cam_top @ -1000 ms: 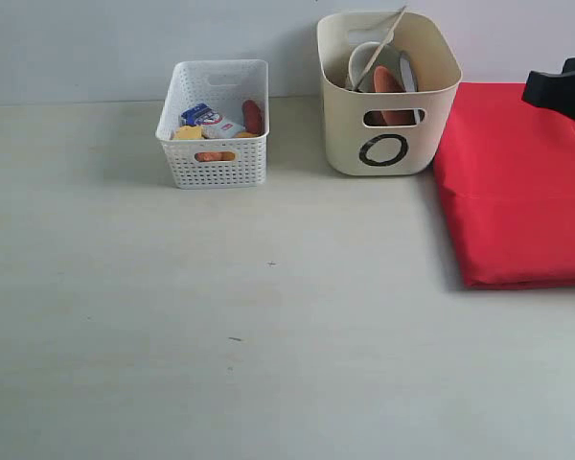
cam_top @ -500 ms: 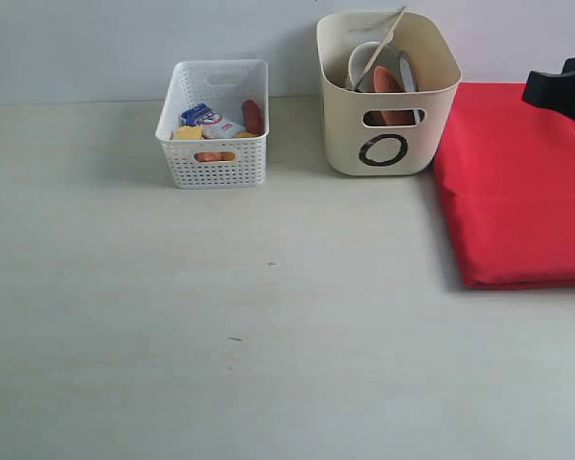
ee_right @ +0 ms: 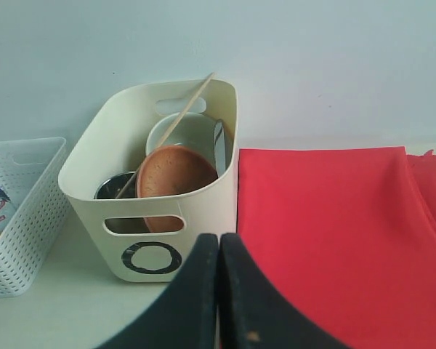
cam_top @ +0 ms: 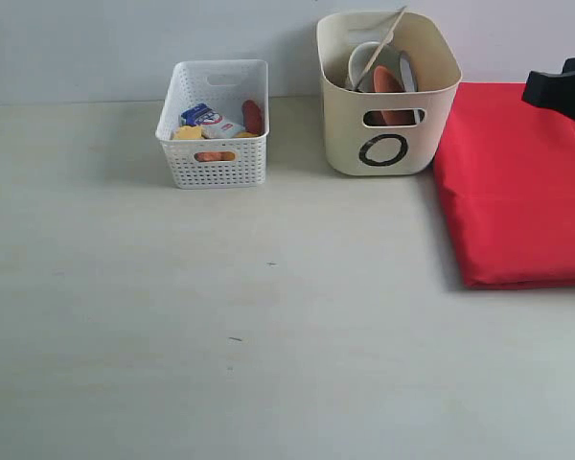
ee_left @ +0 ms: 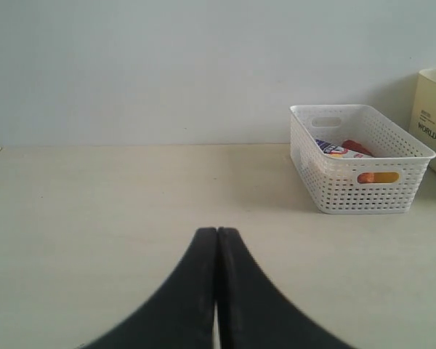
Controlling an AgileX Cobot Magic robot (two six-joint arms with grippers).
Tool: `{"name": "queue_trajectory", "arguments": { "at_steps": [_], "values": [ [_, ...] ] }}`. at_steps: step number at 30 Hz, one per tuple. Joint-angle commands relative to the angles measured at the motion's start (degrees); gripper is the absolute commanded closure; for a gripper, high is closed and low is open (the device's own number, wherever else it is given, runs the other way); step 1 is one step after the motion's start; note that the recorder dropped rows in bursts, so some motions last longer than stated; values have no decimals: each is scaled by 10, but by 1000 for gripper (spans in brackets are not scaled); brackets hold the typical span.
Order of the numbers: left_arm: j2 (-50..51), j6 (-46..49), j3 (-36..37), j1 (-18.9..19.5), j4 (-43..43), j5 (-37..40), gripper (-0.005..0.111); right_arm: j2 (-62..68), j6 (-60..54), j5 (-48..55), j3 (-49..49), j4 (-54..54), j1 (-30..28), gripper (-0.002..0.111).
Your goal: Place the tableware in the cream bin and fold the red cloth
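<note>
The cream bin [cam_top: 388, 144] stands at the back by the wall. In the right wrist view the cream bin [ee_right: 94, 203] holds the brown clay plate [ee_right: 176, 174] on edge, the pale bowl [ee_right: 189, 134], the steel cup [ee_right: 112, 187] and a chopstick [ee_right: 174, 123] poking above the rim. The red cloth [cam_top: 517, 192] lies folded flat just right of the bin. My right gripper [ee_right: 219, 236] is shut and empty, hovering over the far right of the red cloth. My left gripper [ee_left: 217, 231] is shut and empty above bare table.
A white perforated basket [cam_top: 214, 153] with food items stands left of the bin; the basket [ee_left: 363, 182] also shows in the left wrist view. A black part of my right arm [cam_top: 561, 88] hangs over the cloth's far right. A wall runs behind everything.
</note>
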Motion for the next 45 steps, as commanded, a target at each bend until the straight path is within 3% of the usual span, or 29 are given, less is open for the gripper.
{"name": "queue_trajectory", "arguments": {
  "at_steps": [1, 11, 22, 30, 36, 45],
  "values": [
    [-4, 1, 2, 1, -5, 0, 107, -3, -1, -2, 1, -1, 1, 108],
    [-4, 1, 2, 1, -4, 0, 107, -3, 0, 2, 1, -1, 1, 108],
    [-4, 1, 2, 1, -4, 0, 107, -81, 2, 159, 8, -1, 1, 108],
    [-4, 1, 2, 1, -4, 0, 107, -185, 292, 83, 98, -233, 1, 108],
    [-4, 1, 2, 1, -4, 0, 107, -288, 301, 86, 158, -243, 1, 108],
    [-4, 1, 2, 1, -4, 0, 107, -393, 301, 211, 163, -243, 1, 108]
  ]
}}
